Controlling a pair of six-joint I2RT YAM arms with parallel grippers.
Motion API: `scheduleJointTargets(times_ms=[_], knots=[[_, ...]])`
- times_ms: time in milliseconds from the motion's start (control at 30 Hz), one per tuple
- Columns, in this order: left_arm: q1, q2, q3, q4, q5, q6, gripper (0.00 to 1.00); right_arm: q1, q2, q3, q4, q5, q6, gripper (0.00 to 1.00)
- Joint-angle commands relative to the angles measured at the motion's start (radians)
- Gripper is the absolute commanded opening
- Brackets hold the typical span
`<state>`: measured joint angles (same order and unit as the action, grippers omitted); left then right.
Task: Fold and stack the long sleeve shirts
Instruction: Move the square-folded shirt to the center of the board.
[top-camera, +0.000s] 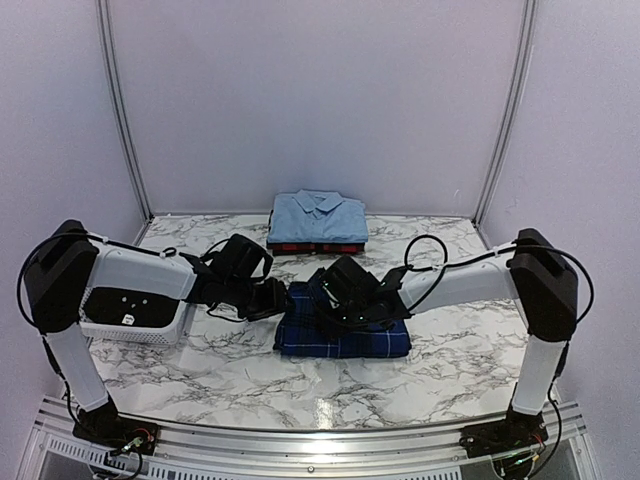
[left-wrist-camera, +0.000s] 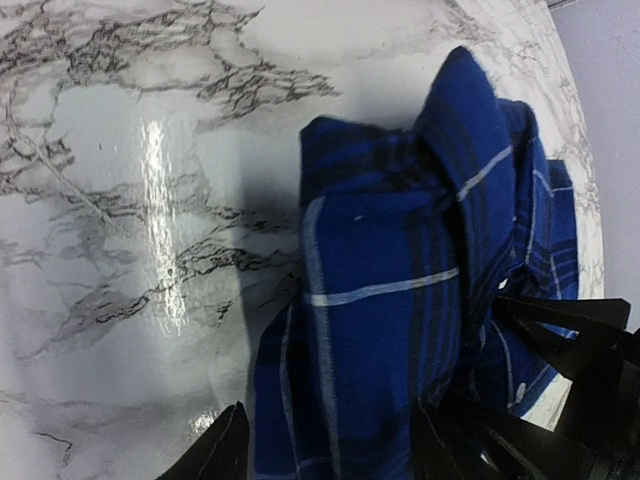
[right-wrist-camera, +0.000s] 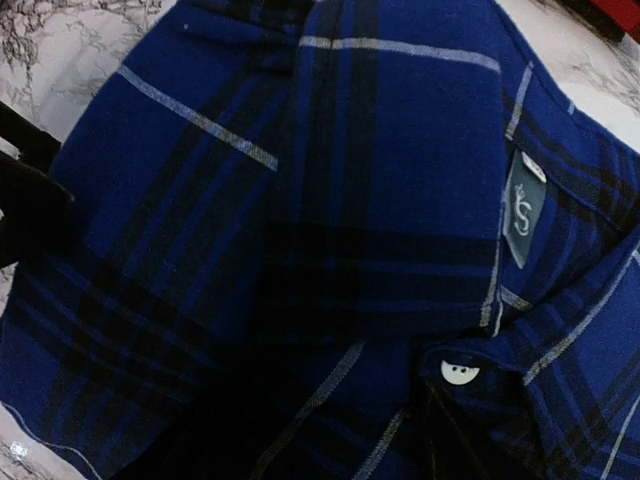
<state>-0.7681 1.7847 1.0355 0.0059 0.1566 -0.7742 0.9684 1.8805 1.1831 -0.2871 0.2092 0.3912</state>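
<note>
Ok, left tool (left-wrist-camera: 330, 455): fingers (left-wrist-camera: 225, 450) spread apart over the left edge of the navy plaid shirt (left-wrist-camera: 400, 300), cloth lying between them, not pinched, so released. Right tool (top-camera: 335, 290) sits low on the same shirt's top left part. Its own fingers don't show clearly in the wrist view, but it is opening, not clenched. The two tools are close together, and the right tool's black parts crowd the lower right of the left wrist view.

Navy shirt lies folded at mid table (top-camera: 230, 370), collar bunched up. A white button (right-wrist-camera: 459, 373) and a grey neck label (right-wrist-camera: 524, 208) are visible. The right tool and forearm hide its upper portion from the top camera.

Behind it, apart, at the back of the table: light blue shirt (top-camera: 318, 217) folded, collar up, stacked on the red-and-black plaid shirt (top-camera: 316, 247), only the front edge of that one showing.

Left side: white slotted basket (top-camera: 135, 318), mostly covered by the left arm (top-camera: 140, 272).
</note>
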Motion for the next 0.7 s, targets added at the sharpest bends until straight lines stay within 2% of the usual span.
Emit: scheduleJointTargets(times_ms=[0, 233, 333, 400, 500, 667], knots=[[-0.031, 0.061, 0.008, -0.058, -0.043, 0.014, 0.57, 0.021, 0.053, 0.029, -0.078, 0.06, 0.018, 0.65], [-0.071, 0.108, 0.008, -0.07, -0.056, -0.022, 0.43, 0.032, 0.023, -0.017, -0.058, 0.024, 0.048, 0.66], [-0.097, 0.106, 0.002, -0.058, -0.042, -0.047, 0.34, 0.045, 0.001, -0.04, -0.053, -0.005, 0.064, 0.66], [-0.12, 0.095, -0.014, -0.057, -0.039, -0.066, 0.24, 0.055, -0.019, -0.065, -0.044, -0.032, 0.079, 0.66], [-0.138, 0.045, -0.074, -0.057, -0.049, -0.104, 0.15, 0.075, -0.057, -0.114, -0.027, -0.074, 0.113, 0.66], [-0.154, -0.079, -0.217, -0.057, -0.066, -0.152, 0.1, 0.126, -0.099, -0.166, -0.011, -0.132, 0.169, 0.66]])
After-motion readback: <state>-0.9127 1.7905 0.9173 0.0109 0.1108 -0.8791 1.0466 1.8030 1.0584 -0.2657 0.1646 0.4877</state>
